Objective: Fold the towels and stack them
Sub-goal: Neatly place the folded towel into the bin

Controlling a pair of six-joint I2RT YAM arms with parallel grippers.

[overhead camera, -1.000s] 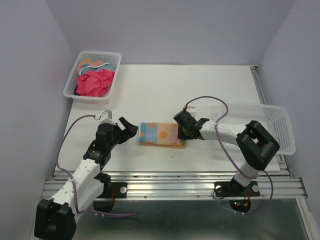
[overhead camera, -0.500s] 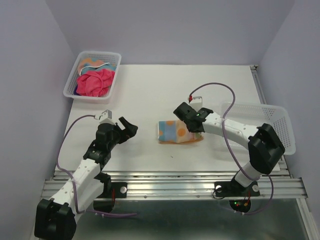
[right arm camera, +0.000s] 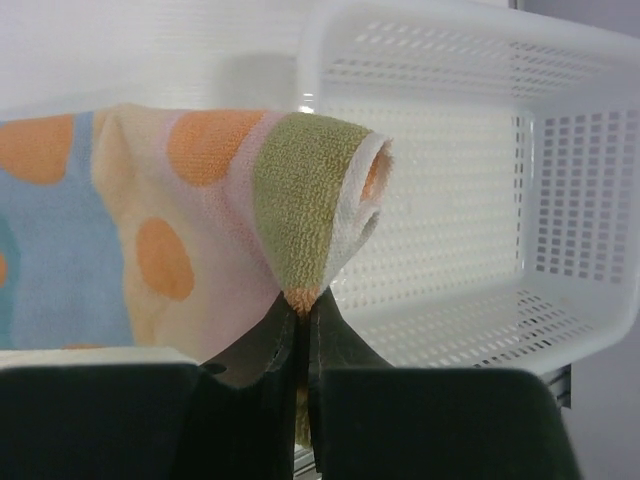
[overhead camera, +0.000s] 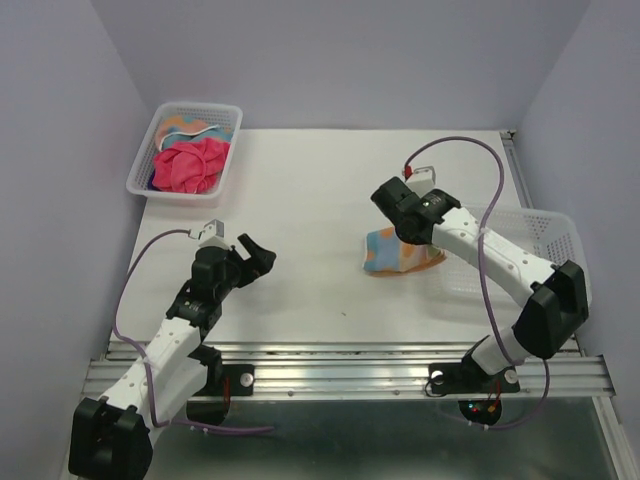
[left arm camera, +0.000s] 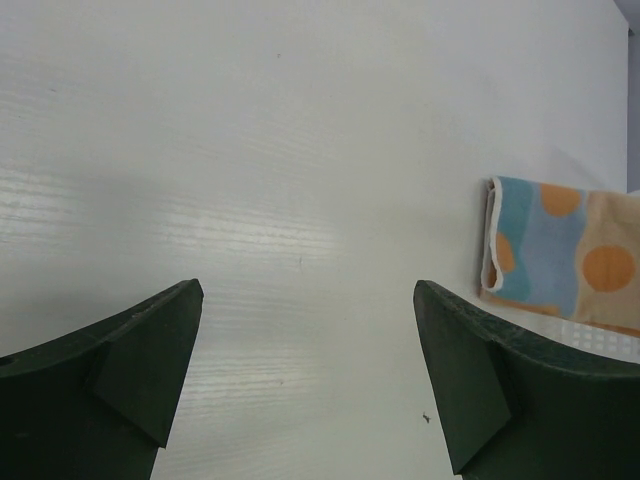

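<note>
Right gripper: the two fingers are pressed together and pinch a raised fold of the folded soft towel, a light blue and peach terry cloth with orange dots. An olive-green stripe runs through the pinched fold. The rest of the towel hangs to the left of the fingers in the right wrist view.

From above, the right gripper stands over the right half of the white table. The folded soft towel bunches just below it, at the left wall of the white mesh plastic basket at the right table edge. The basket's open interior lies directly to the right of the towel. The overhead view is too coarse to show whether the towel's lower edge touches the table.

Left gripper: the fingers are spread wide and hold nothing, with bare table surface between them. The folded soft towel appears well to the right of them. In the overhead view the left gripper sits over the near left part of the table.

A second white mesh plastic basket stands at the far left corner. It contains a crumpled pink-red cloth and, behind it, an orange and blue patterned cloth.
</note>
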